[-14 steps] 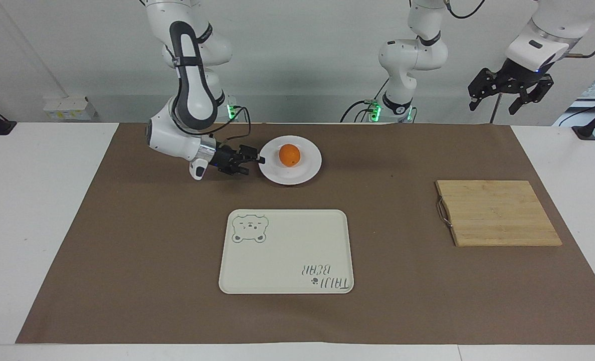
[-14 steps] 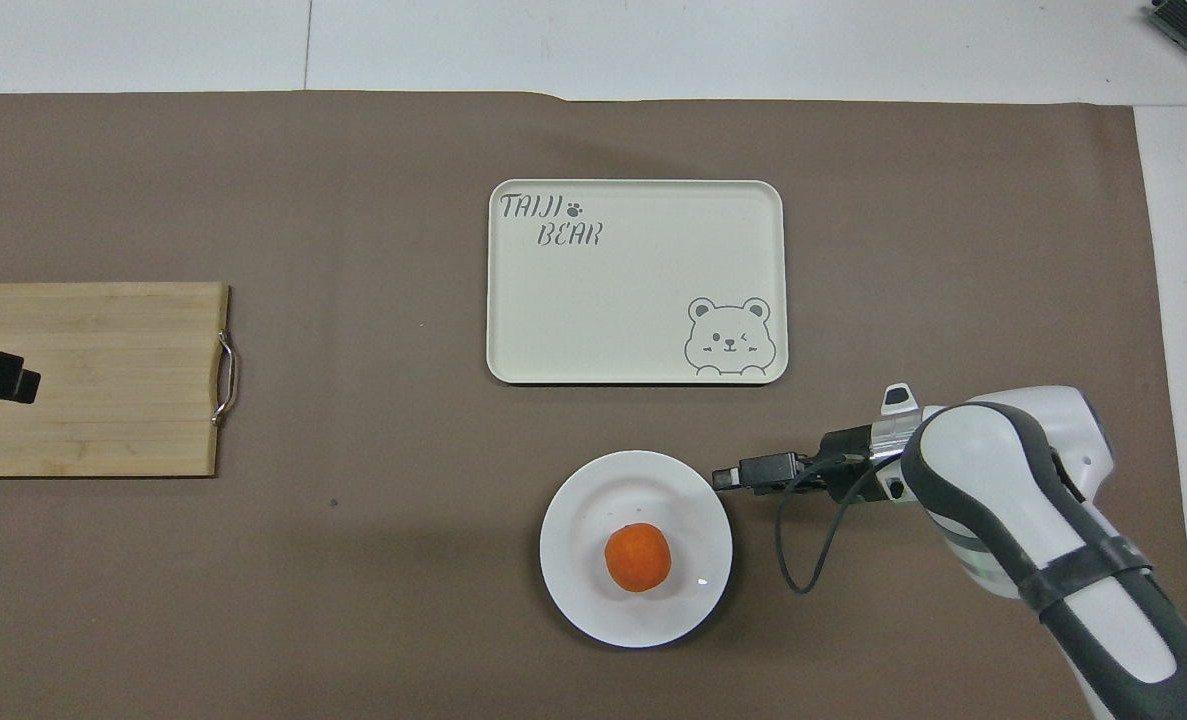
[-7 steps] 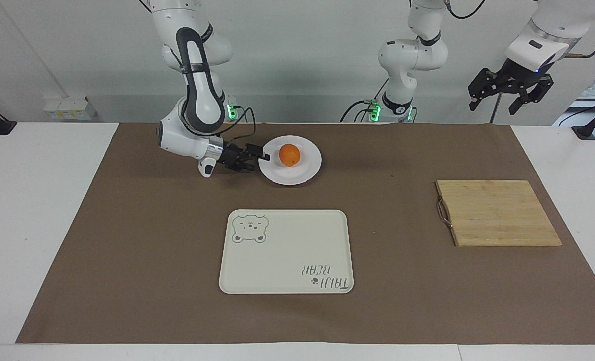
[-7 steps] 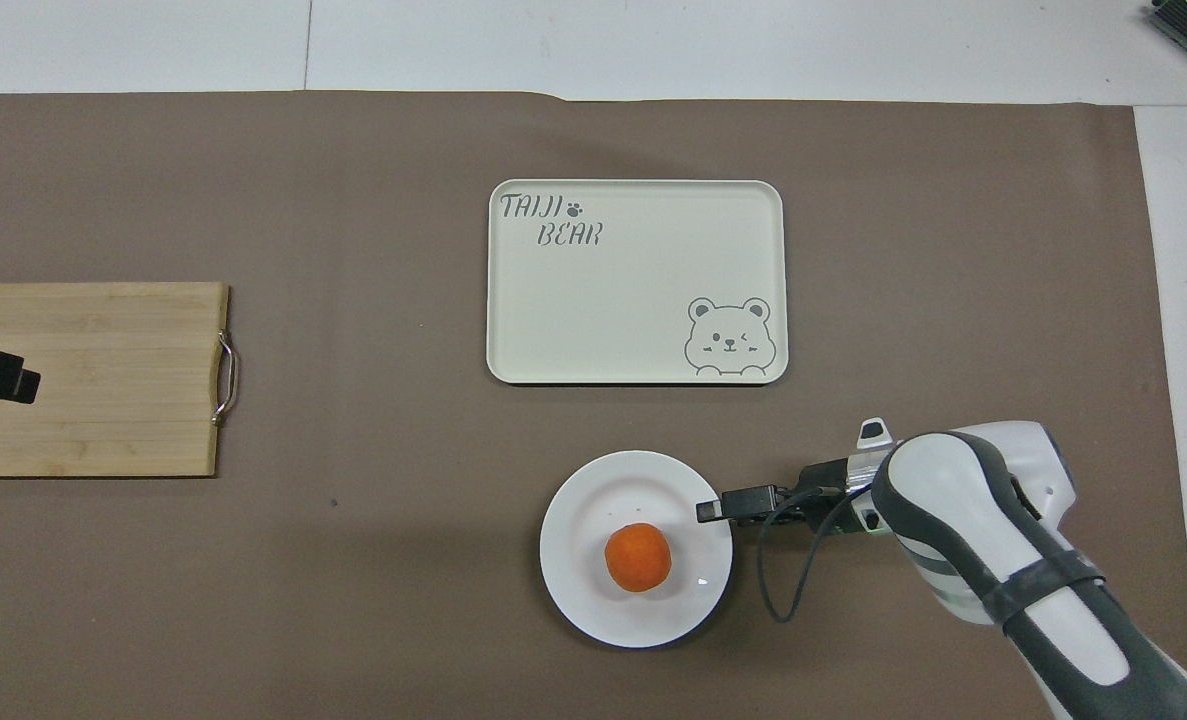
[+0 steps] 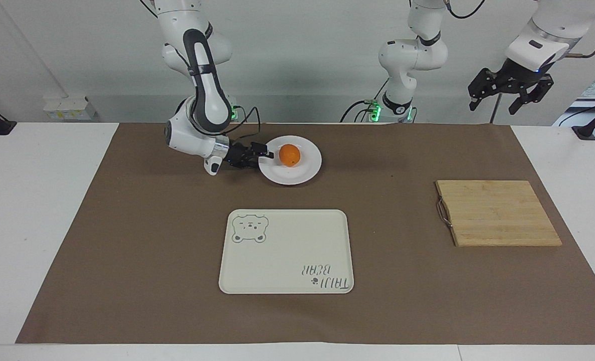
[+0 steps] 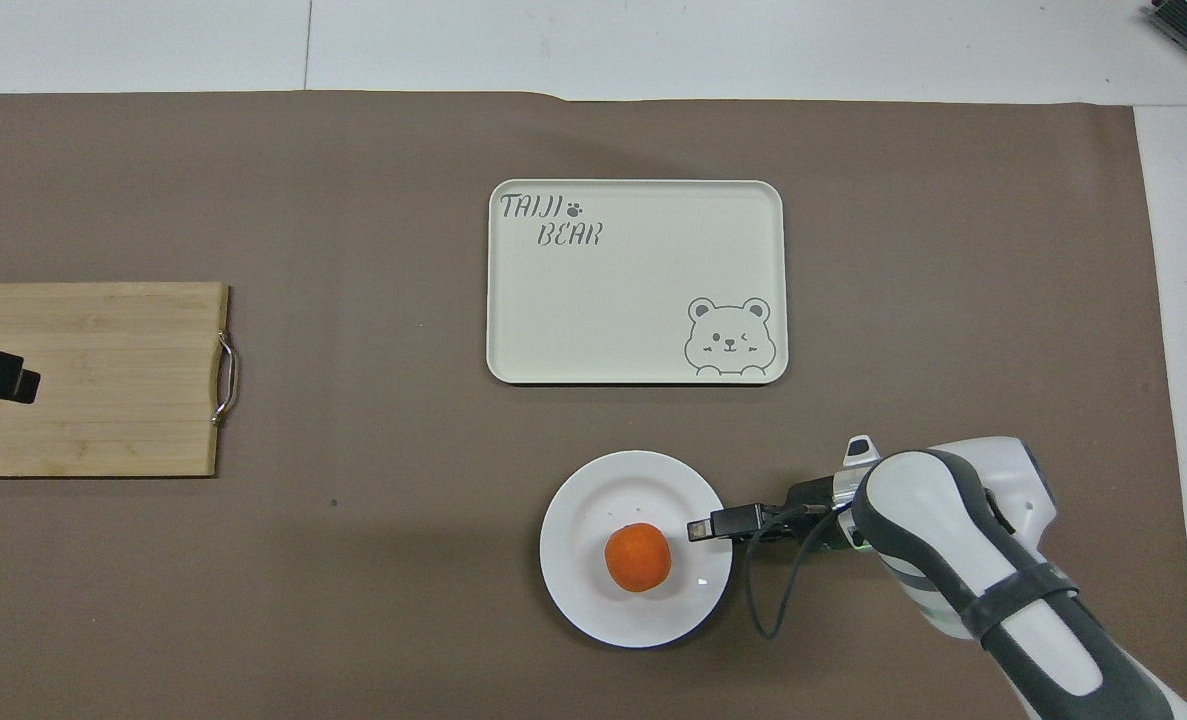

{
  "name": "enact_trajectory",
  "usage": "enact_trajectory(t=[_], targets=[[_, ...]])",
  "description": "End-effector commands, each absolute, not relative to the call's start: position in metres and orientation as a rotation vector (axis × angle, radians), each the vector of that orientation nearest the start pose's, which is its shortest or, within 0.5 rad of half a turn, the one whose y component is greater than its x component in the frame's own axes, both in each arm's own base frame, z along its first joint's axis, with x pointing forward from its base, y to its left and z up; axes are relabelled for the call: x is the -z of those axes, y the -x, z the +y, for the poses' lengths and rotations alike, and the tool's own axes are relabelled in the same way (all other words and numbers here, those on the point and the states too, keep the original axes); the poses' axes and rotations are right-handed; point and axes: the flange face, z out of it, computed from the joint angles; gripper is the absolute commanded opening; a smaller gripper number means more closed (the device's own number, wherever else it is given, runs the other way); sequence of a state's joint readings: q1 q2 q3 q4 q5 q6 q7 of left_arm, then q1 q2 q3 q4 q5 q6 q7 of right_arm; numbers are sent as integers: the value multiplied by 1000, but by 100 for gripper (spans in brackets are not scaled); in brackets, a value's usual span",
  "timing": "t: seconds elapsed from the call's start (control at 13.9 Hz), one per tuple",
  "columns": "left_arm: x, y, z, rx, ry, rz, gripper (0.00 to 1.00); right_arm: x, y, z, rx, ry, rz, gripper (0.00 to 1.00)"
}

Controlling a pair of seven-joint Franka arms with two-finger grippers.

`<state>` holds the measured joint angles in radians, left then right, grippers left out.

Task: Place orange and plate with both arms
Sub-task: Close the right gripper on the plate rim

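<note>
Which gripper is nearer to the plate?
Right. The right gripper is at the plate's rim, at its right-arm side. The left gripper waits raised, over the left arm's end of the table.

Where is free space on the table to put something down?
The tray is bare. So is the mat between tray and cutting board. It is crowded at the plate holding the orange, with the right gripper at its rim.

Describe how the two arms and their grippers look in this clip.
Both arms are glossy white and jointed. The right arm has a dark grey band along its link, a silver wrist ring and a loose black cable looping to the black right gripper. The left arm ends in the black left gripper. Green lights glow at both bases.
</note>
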<state>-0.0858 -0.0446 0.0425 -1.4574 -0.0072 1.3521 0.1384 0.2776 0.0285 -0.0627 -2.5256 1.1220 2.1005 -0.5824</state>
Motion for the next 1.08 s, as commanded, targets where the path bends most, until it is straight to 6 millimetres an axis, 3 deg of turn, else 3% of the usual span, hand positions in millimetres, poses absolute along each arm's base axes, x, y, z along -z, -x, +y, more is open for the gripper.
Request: enact_trajectory(t=[0.0,0.22,0.36,0.5,0.65,1.01], targets=[[-686,-510,-20,-75,3128,263,100,-258,-402,132,-261,2248,71,74],[-686,-510,-20,-75,3128,265,100,-258,-402,132,-272,2246,87,52],[-686,-510,-20,-75,3128,265,100,-258,-402,132,-278,2246,97,43],[-686,-510,-20,-75,3128,265,100,-258,-401,137,-283,2247,82,41],[-686,-510,-20,-75,3128,265,100,-258,-400,138,-285,2249,83,28],[-686,-510,-20,-75,3128,265,100,-258,-402,139,-278,2253,79,10]])
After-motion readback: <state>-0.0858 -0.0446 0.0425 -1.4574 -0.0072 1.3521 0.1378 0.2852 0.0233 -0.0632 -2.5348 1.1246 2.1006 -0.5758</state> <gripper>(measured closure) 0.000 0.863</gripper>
